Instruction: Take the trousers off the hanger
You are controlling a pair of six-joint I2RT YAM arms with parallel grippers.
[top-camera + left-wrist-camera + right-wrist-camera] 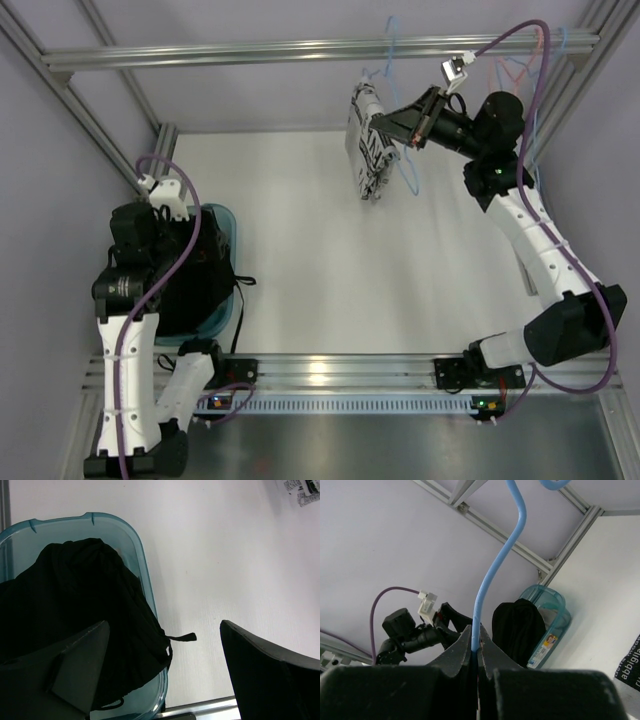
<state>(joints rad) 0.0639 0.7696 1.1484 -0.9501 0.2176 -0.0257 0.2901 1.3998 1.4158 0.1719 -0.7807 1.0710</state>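
- Both arm bases sat at the near edge of the counter (320, 260), the left arm folded back over the near-left corner.
- The left gripper (165, 625) hung with its 2 fingers (80, 670) spread wide and nothing between them, just above a teal bin (145, 575).
- A plain black cloth bundle (75, 595) filled that bin and spilled over its rim, and 1 short strap lay out on the counter.
- The middle of the counter was bare white, and the right arm reached up along the right side toward the far middle.
- The right gripper (476, 635) was pinched tight on the thin light blue wire of the hanger (502, 555), its 2 fingers pressed together with the wire caught between their tips.
- From that grip the wire rose in an S-curve toward its hook, as seen from the right wrist.
- In the top view the hanger's hook showed up by the far metal rail (300, 48). I could not tell whether it rested on the rail.
- The trousers (367, 140), white-grey with black lettering and stripes, hung on the hanger just to the left of the right gripper, at the far side of the counter.
- Whether their lower end touched the counter could not be told.
- Further right along the rail hung other wire hangers (515, 68), well apart from the trousers.
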